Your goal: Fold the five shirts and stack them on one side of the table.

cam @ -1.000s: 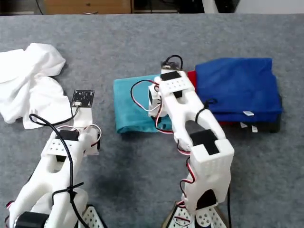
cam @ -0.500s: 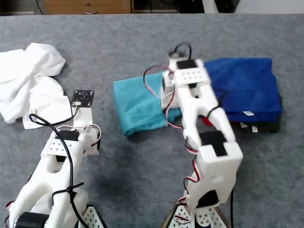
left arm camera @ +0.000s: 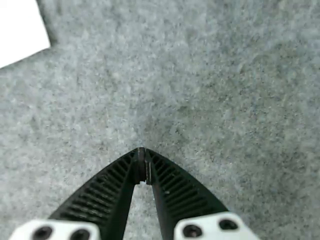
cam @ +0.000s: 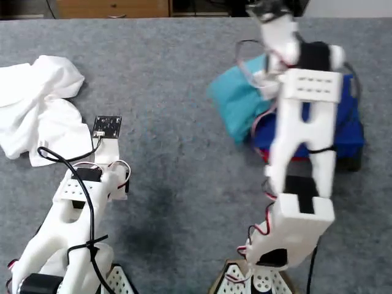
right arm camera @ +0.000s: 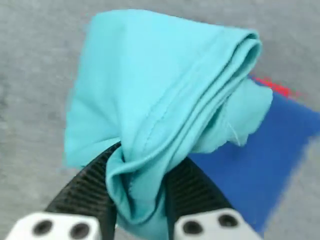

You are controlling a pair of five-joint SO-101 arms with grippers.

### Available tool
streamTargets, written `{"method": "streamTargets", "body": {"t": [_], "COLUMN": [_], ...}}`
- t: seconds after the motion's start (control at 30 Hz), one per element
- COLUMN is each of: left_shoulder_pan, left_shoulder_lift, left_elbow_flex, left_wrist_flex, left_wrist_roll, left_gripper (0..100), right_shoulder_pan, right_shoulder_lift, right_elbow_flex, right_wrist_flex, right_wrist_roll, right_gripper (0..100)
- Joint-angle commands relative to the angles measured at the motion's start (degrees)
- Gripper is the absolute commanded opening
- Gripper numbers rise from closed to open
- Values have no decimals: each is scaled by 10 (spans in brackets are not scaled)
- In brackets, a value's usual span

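Observation:
My right gripper (right arm camera: 140, 182) is shut on the folded teal shirt (right arm camera: 155, 100), which hangs lifted off the table. In the high view the teal shirt (cam: 236, 101) hovers at the left edge of the stack, whose top is the blue shirt (cam: 346, 125), with red (cam: 264, 156) and dark layers under it. The blue shirt (right arm camera: 280, 165) lies just beyond the teal one in the right wrist view. A crumpled white shirt (cam: 40, 107) lies at the far left. My left gripper (left arm camera: 141, 167) is shut and empty, over bare grey table near the white shirt's corner (left arm camera: 20, 30).
The grey felt table (cam: 165, 79) has open room in the middle between the white shirt and the stack. A wooden cabinet (cam: 110, 7) runs behind the table's far edge. The arm bases stand at the near edge.
The right arm has lifted the teal shirt off the table and carried it right and away, toward the blue stack. The left arm has not moved.

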Motion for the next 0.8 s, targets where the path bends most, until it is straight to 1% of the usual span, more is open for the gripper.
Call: {"method": "streamTargets", "body": {"t": [0.0, 0.1, 0.27, 0.37, 0.47, 0.5, 0.57, 0.67, 0.7, 0.77], "left_shoulder_pan": [-6, -6, -6, -6, -6, -6, -6, -6, -6, -6], "left_shoulder_lift": [-14, -14, -14, -14, -14, -14, -14, -14, -14, -14], "left_elbow_flex": [-3, -3, -3, -3, -3, -3, -3, -3, -3, -3], "left_wrist_flex": [-4, -4, -4, -4, -4, -4, -4, -3, -3, -3], "left_wrist_roll": [-4, -4, -4, -5, -4, -5, -6, -7, -7, -7], "left_gripper": [19, 19, 19, 19, 19, 19, 19, 19, 19, 19], "right_shoulder_pan": [96, 160, 219, 234, 233, 233, 234, 240, 240, 238], "right_shoulder_lift": [-15, -4, 6, 14, 26, 30, 33, 27, 23, 16], "right_elbow_flex": [-36, -38, -35, -35, -33, -34, -39, -54, -63, -81], "right_wrist_flex": [3, 3, 3, 2, 6, 6, 6, 15, 18, 19], "right_wrist_roll": [56, 104, 139, 171, 229, 239, 229, 161, 149, 158], "right_gripper": [1, 1, 1, 2, 5, 24, 122, 336, 385, 440]}}
